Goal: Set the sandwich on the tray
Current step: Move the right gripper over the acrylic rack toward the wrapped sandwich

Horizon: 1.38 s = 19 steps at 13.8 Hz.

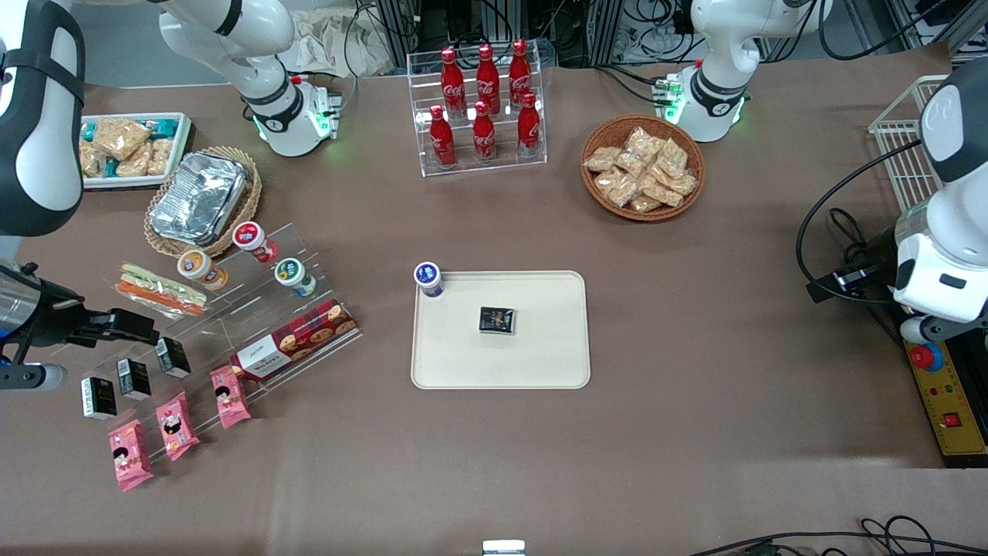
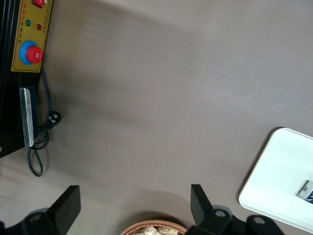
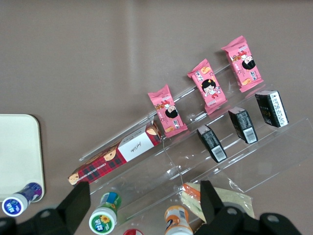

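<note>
Open hand [image 3: 142, 205] above sandwich [image 1: 158, 289], tray [image 1: 540, 363] apart, Coca-Cola bottles [image 1: 485, 104] (white script).

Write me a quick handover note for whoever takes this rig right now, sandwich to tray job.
Gripper: open, empty, hovering above the clear display steps, over the sandwich.
Sandwich: lying on the steps, near the small cups, not gripped.
Tray: mid-table, already holding a small dark packet and a blue-lidded cup at one corner.
Done: approach only.
Left: descend, grasp sandwich, carry it to the tray, release.

White arm, black joints, black pincer [image 3: 142, 203].
</note>
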### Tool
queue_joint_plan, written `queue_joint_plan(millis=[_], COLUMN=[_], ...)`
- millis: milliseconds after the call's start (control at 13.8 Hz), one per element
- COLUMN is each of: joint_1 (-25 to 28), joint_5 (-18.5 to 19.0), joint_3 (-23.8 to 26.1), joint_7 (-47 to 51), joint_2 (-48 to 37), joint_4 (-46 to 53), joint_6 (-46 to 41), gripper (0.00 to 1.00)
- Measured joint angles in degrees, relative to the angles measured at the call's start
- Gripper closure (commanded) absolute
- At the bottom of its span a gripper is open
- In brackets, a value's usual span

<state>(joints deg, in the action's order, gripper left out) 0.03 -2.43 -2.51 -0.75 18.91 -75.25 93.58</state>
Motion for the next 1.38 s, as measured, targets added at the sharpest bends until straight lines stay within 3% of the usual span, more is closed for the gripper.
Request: queue_joint_plan(millis=[291, 945, 1382], joint_1=[-0.6, -7.9, -6.5], joint_5=[0.0, 0.0, 0.0], joint_3=[-0.1, -0.3, 0.6], joint_7=[1.3, -0.9, 3.7], joint_2=[-1.7, -6.0, -7.8], joint_4=[-0.5, -6.3, -6.3], joint_6=[-2.9, -6.8, -8.1], gripper=[0.00, 0.00, 0.00])
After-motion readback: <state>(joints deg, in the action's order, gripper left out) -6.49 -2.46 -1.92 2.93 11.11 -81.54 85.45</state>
